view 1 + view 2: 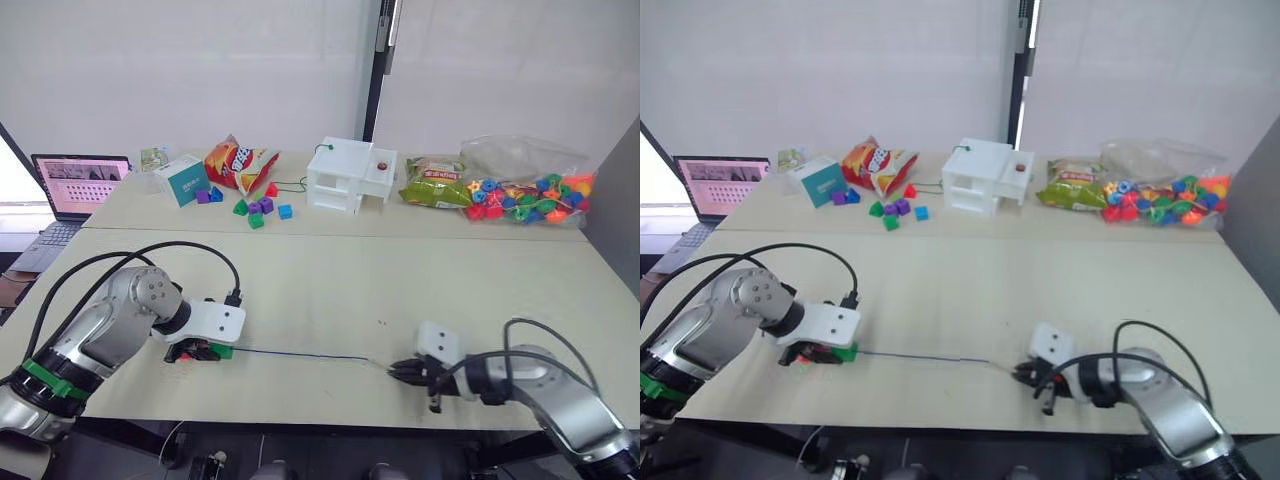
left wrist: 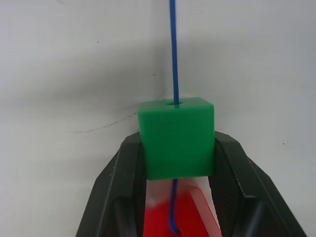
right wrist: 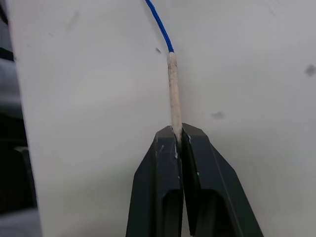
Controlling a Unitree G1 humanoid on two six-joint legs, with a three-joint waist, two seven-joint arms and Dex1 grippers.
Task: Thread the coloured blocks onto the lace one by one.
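Left gripper, head views: left gripper [image 1: 205, 350] sits near the counter's [image 1: 330, 280] front edge toward its left end, clamped on the green block [image 1: 221, 350]; the lace [image 1: 300, 355] runs along that edge to the right gripper [image 1: 402, 370].
Left wrist view: lace passes through the green block's hole; red block [image 2: 180, 212] is already strung behind.
Right wrist view: jaws are closed on the pale tip [image 3: 173, 89].
Technique: hold the green block still and pull the lace through it with the right gripper.
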